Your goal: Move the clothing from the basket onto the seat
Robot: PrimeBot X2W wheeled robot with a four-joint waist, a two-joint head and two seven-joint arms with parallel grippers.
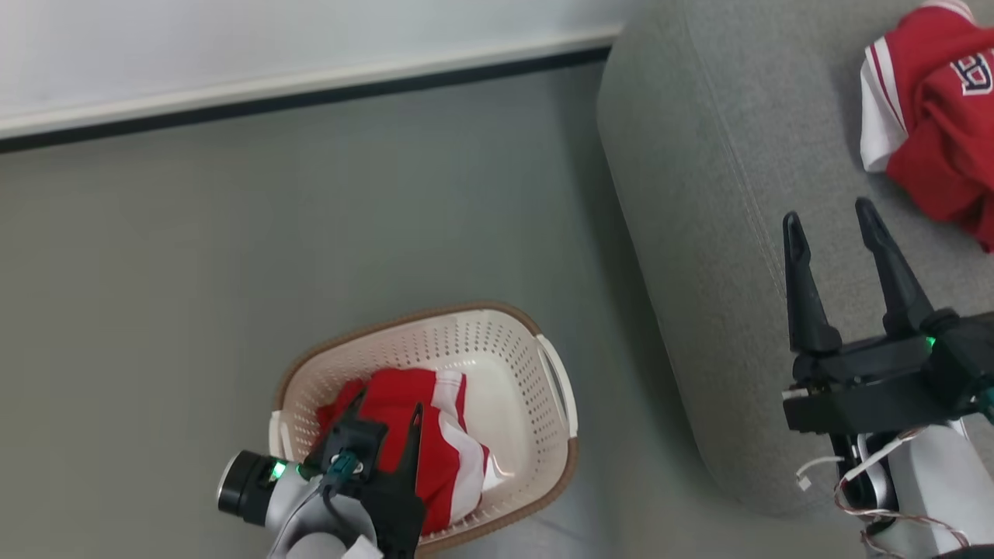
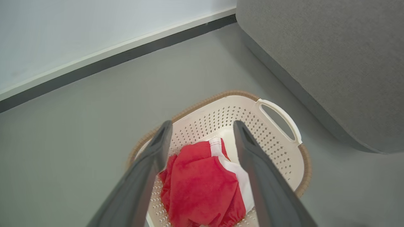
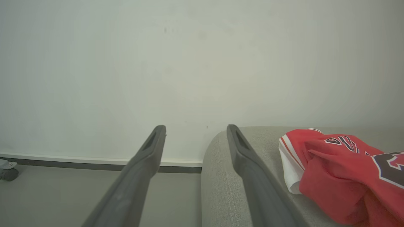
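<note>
Red soft-fabric garment (image 2: 202, 183) w/ white stripes lies crumpled in the oval cream basket (image 2: 274, 148), perforated walls, brown woven-look rim, on smooth grey floor (image 1: 194, 272). L gripper (image 2: 202, 126) hangs over it, long dark fingers spread wide, gripping nothing. R gripper (image 1: 829, 216), likewise wide apart & empty, hovers above the grey upholstered sofa (image 1: 699, 194) nr its rounded corner. Farther back on the seat: bunched red jersey (image 1: 940, 132), dark numbers, white panel. Behind, pale wall (image 3: 189, 63).

On the seat (image 1: 714, 194), the jersey (image 1: 943, 132) runs off my head view's right edge, its dark numbers only partly readable. Left of the seat, my left gripper (image 1: 388, 401) hides part of the red garment (image 1: 446, 442) in the basket (image 1: 497, 341).
</note>
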